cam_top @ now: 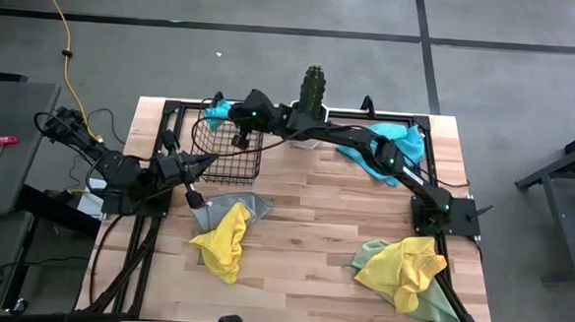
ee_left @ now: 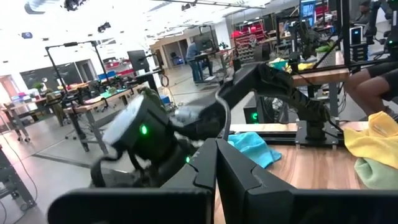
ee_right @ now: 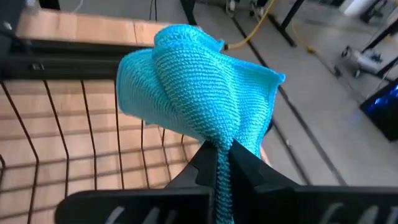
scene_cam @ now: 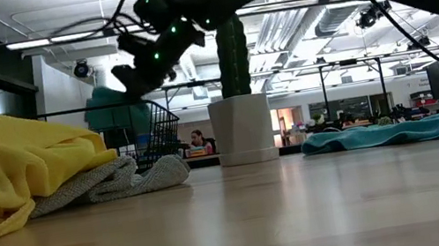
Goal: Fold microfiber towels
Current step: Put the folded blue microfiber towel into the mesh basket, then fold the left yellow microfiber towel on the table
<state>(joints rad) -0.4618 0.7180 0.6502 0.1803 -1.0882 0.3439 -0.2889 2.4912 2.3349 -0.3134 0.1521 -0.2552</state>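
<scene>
- Your right gripper [ee_right: 217, 163] is clamped tight on a turquoise towel [ee_right: 193, 87], holding it up over the far rim of the wire basket [cam_top: 231, 156].
- Your left gripper [cam_top: 207, 160] sits closed and empty just beside the basket's left side.
- A yellow towel [cam_top: 222, 241] lies on a grey towel [cam_top: 236, 204] in front of the basket.
- Another yellow towel [cam_top: 405, 266] is heaped on a pale green towel [cam_top: 436, 305] near the table's [cam_top: 303, 241] front right corner.
- A second turquoise towel [cam_top: 392, 139] lies at the back right.

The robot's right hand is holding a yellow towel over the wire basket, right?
Not quite. The right gripper is shut on a turquoise towel, not a yellow one, as the right wrist view shows. It does hold it over the wire basket.
</scene>
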